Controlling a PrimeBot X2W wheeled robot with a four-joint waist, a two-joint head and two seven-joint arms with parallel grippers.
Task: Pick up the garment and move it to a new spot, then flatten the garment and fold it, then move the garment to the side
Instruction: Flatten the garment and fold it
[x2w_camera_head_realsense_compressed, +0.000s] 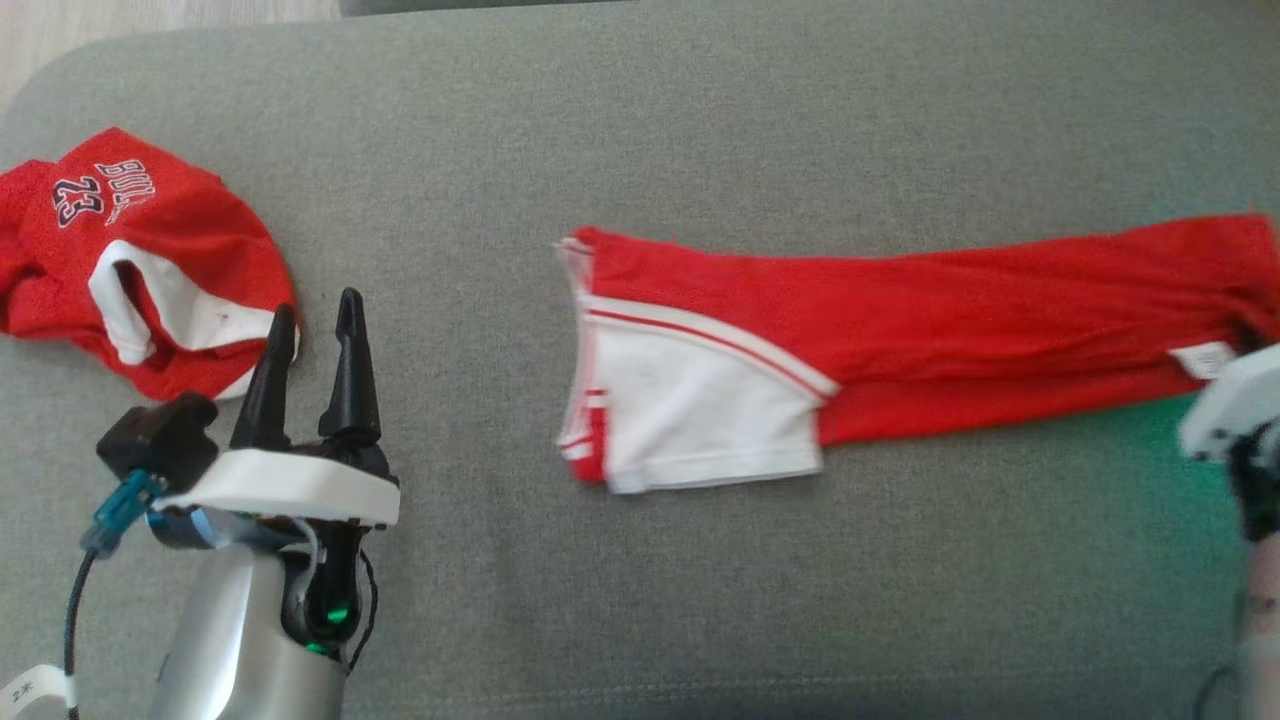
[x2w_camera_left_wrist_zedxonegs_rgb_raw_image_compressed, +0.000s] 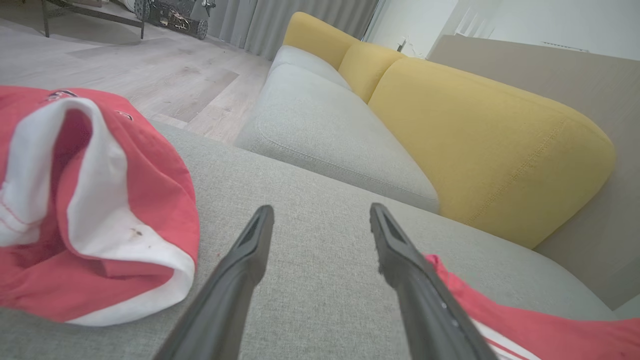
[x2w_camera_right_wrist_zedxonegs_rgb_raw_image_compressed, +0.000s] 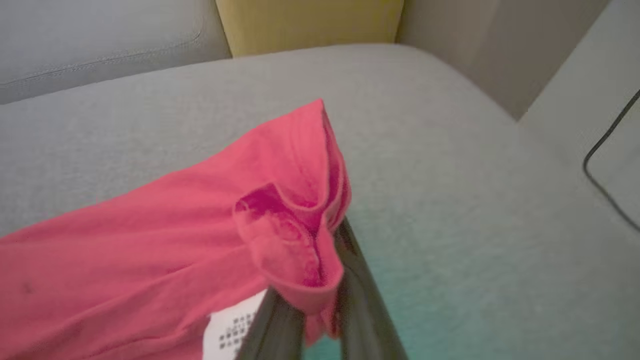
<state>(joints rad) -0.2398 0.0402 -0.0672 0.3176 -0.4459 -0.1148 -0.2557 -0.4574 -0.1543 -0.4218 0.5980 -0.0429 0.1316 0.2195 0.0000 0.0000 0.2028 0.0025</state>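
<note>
Right gripper (x2w_camera_right_wrist_zedxonegs_rgb_raw_image_compressed: 320, 280) pinches the label end of the red shorts (x2w_camera_head_realsense_compressed: 900, 310) on the grey sofa (x2w_camera_head_realsense_compressed: 700, 100); left gripper (x2w_camera_head_realsense_compressed: 316, 303) stands wide.

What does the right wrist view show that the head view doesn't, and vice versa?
Right wrist view: the right end effector shut on a bunched fold of the long red garment. Head view: that garment's white panel end, the crumpled red jersey, the open left end effector. Both: the garment's label end lying on the grey cushion.
</note>
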